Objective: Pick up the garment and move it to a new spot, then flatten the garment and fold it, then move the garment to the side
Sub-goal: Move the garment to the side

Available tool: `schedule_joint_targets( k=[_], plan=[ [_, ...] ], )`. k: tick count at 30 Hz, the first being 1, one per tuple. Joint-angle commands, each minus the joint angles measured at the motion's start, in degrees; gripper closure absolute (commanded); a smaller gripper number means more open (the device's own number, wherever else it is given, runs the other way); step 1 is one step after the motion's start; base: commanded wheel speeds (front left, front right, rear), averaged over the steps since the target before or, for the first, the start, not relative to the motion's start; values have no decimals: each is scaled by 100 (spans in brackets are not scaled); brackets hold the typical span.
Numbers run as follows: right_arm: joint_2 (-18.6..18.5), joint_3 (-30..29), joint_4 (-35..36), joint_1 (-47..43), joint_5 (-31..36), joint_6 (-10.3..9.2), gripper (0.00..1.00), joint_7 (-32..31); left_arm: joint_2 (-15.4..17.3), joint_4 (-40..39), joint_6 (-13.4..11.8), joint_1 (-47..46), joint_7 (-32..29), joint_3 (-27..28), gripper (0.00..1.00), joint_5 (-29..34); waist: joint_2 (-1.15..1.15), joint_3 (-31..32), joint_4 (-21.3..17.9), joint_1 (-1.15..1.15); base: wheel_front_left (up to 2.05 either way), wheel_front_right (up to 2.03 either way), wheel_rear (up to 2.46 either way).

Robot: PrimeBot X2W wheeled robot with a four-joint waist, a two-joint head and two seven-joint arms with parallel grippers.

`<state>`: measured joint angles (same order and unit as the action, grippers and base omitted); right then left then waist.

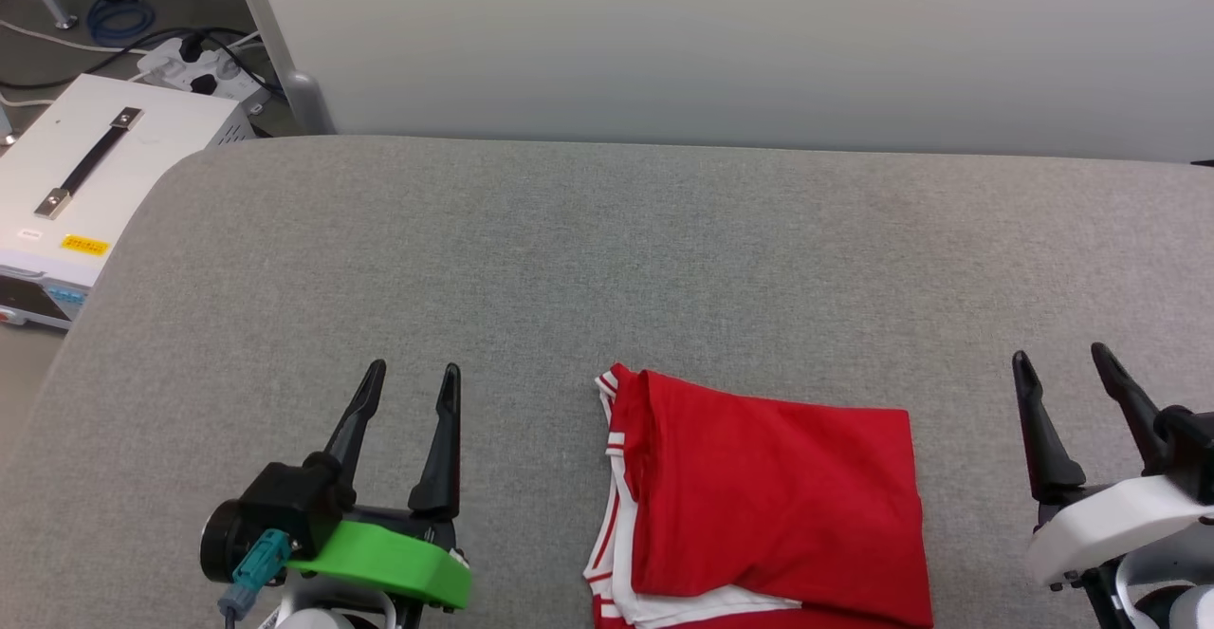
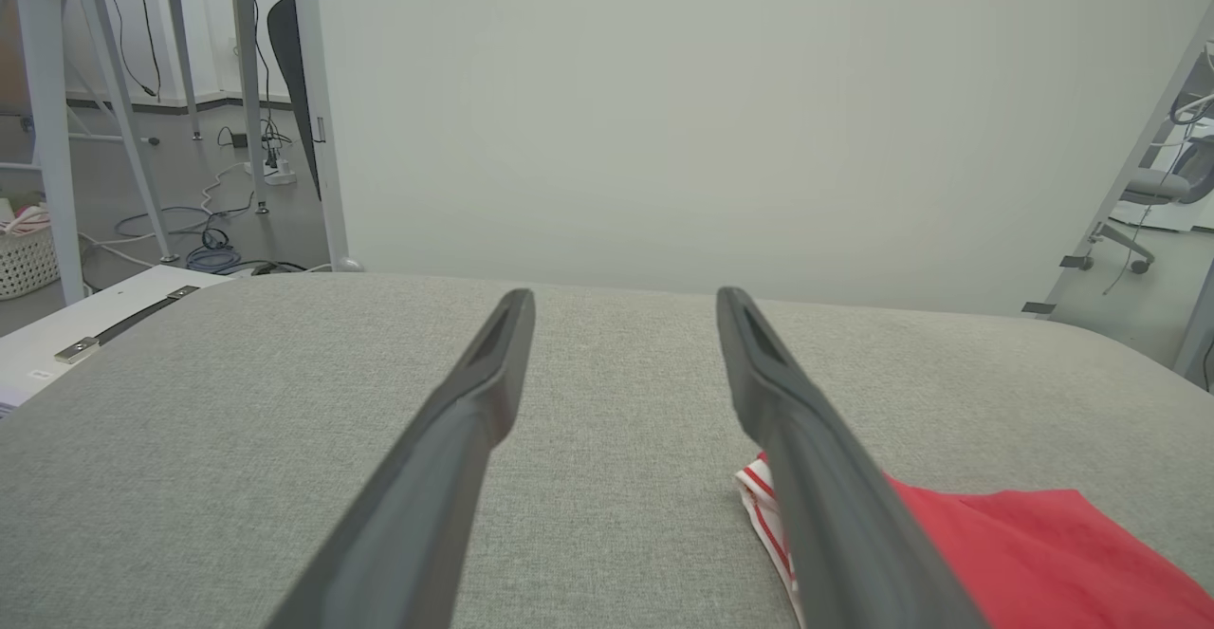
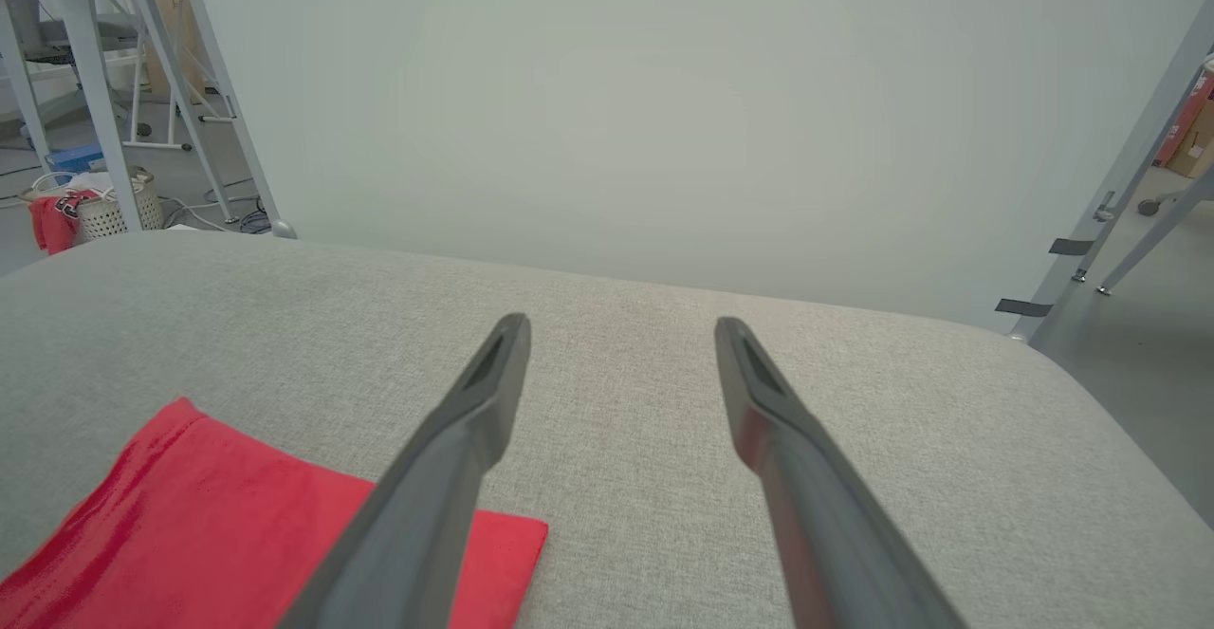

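**Folded shirt at the near side, both grippers open beside it**

The garment (image 1: 768, 506) lay folded into a rough rectangle on the grey cloth-covered table (image 1: 607, 249). It sat towards the near side and a little right of the middle. Its red back faced up, and no lettering could be seen. Its left edge carried the white-and-red striped trim, and white layers peeked out at its near left corner. The near end of the shirt ran past the bottom of the head view, so how close it lay to the table's near edge could not be told.

The left gripper (image 1: 414, 370) sat over the near left part of the table, just beside the shirt's striped edge and not touching it. Its jaws stood well apart and held nothing. The right gripper (image 1: 1060, 354) sat near the head view's right edge, apart from the shirt's right side. Its jaws were also spread wide and held nothing. Both pointed towards the far edge.

A broad stretch of grey surface ran from the shirt's far edge to the far edge of the table. A pale wall panel (image 1: 721, 41) stood right behind that edge. More open surface lay left of the left gripper, out to the rounded far left corner.

Beyond the left edge, on the floor, stood a white case (image 1: 95, 174) with a black handle. A power strip (image 1: 199, 64) with cables lay behind it.
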<state>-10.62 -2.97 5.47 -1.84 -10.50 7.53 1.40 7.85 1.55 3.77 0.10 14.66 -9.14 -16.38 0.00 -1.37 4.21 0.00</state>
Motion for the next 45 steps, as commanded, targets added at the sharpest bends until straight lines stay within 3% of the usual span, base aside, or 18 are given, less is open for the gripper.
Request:
schedule_joint_targets(
  k=[1, 14, 28, 29, 30, 31, 32, 39, 45],
  plan=[
    [-2, 44, -54, -79, -70, -4, 0, -137, -59, 28, 54, 59, 33, 23, 0, 61, 0, -36, 11, 0, 0, 0, 0],
    [279, 450, -850, -71, -393, -4, 0, -2059, -265, 159, 280, -146, 34, 142, 0, 270, 0, -473, 212, 0, 0, 0, 0],
    [302, 780, -1577, 113, -550, -4, 0, -3012, -358, 214, 354, -318, 34, 241, 0, 344, 0, -731, 464, 0, 0, 0, 0],
    [281, 828, -1612, 117, -562, -4, 9, -3057, -361, 218, 356, -324, 34, 245, 0, 346, 0, -736, 468, 0, 0, 0, 0],
    [256, 870, -1644, 127, -570, -4, 55, -3085, -365, 227, 358, -329, 34, 251, 0, 349, 0, -739, 470, 0, 0, 0, 0],
    [239, 890, -1659, 139, -570, -4, 74, -3087, -367, 235, 360, -332, 34, 256, 0, 352, 0, -739, 469, 0, 0, 0, 0],
    [211, 917, -1669, 156, -550, -4, 100, -3066, -370, 247, 361, -334, 34, 262, 0, 355, 0, -733, 467, 0, 0, 0, 0],
    [-146, 1063, -1410, 397, -361, -4, 100, -2617, -366, 284, 369, -260, 34, 240, 0, 376, 0, -533, 219, 0, 0, 0, 0],
    [-823, 1534, -907, 659, -180, -4, 100, -2669, -343, 263, 370, -143, 34, 101, 0, 358, 0, -421, -285, 0, 0, 0, 0]
  ],
)
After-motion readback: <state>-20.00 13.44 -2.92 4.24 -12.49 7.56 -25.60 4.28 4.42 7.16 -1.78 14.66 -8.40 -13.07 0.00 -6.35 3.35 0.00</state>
